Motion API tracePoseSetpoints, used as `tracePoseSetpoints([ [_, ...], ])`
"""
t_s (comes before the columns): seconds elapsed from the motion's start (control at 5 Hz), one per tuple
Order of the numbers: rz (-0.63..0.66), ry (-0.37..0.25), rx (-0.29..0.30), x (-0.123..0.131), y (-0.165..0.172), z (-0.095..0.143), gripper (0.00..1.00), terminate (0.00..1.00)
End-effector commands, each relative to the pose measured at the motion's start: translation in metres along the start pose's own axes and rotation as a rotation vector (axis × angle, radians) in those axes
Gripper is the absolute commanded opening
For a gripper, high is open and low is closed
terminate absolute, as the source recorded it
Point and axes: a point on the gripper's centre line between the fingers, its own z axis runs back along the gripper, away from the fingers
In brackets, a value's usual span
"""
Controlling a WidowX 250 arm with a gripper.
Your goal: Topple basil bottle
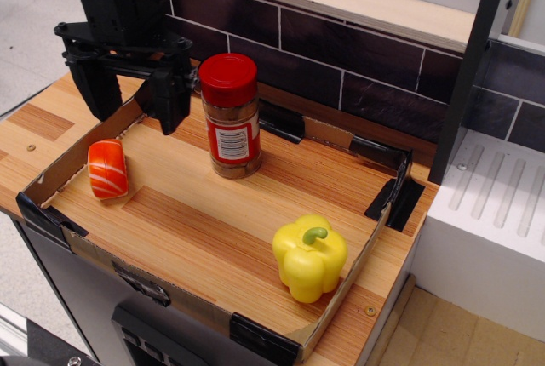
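Nearest us, a yellow pepper (309, 257) sits in the tray's (179, 289) near right corner, well apart from everything else. Further back on the left, a sushi piece (107, 168) lies against the tray's left wall. Neither stands in the way of a push from the left.

The bottle (231, 116) stands upright in the far middle of the tray, red cap up, not yet tipped. Our gripper (134, 98) hangs just left of it at about cap height, fingers spread wide and holding nothing; the right finger (173, 94) is close beside the bottle's upper part. We judge it sits high so that a sideways shove lands near the cap and tips the bottle rightward onto the free part of the tray floor.
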Motion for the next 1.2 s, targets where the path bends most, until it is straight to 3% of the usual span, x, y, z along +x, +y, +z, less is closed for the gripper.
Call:
tracePoseSetpoints([
  [0.0,0.043,-0.088,-0.031,0.013,-0.039,0.018,1.00,0.00],
  [0.2,0.096,-0.152,-0.013,0.029,-0.046,0.012,1.00,0.00],
  [0.8,0.211,-0.208,0.032,0.062,-0.049,0.006,1.00,0.00],
  [1.0,0.269,-0.201,0.059,0.075,-0.047,0.004,1.00,0.00],
])
